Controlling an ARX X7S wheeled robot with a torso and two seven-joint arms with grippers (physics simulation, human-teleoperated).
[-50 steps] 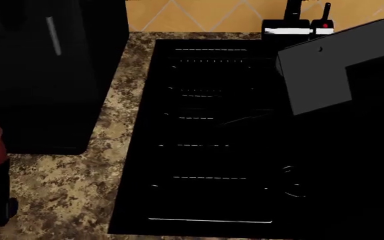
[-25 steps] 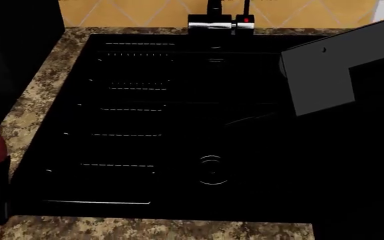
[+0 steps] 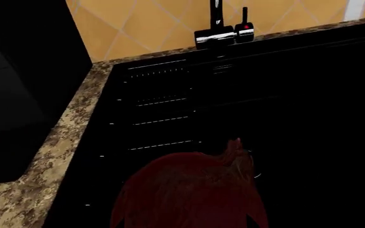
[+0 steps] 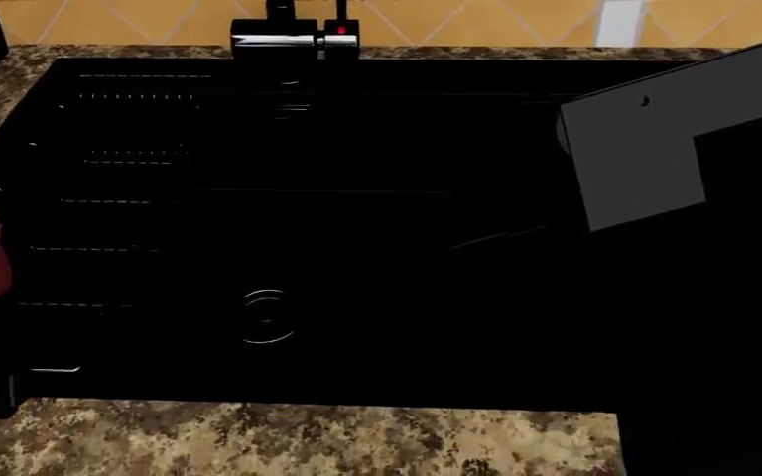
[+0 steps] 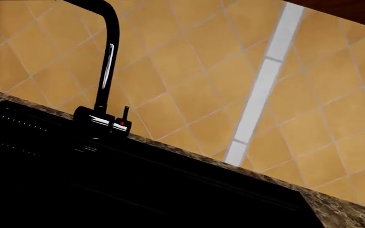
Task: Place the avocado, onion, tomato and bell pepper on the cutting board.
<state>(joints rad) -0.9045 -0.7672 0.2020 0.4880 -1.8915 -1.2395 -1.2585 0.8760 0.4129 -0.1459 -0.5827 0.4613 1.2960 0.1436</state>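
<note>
One hand's state cannot be told; onion hangs over the black sink [image 4: 354, 228], inside its rim.

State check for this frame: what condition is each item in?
Onion: held up over the sink, close under the left wrist camera.
Faucet: upright, no water seen.
Sink: nothing seen inside, drain visible.
Left end effector: hidden by the onion.
Right end effector: out of view.

Black sink [image 4: 354, 228]: wide recessed basin with drain [image 4: 267, 317] in its floor, open above. Faucet [image 5: 104, 61] rose at its back rim, against the tiled wall [image 5: 195, 71]. Grey right arm [image 4: 659, 139] hung over its right side. Speckled counter [image 4: 289, 441] lay bare along its front rim.
</note>
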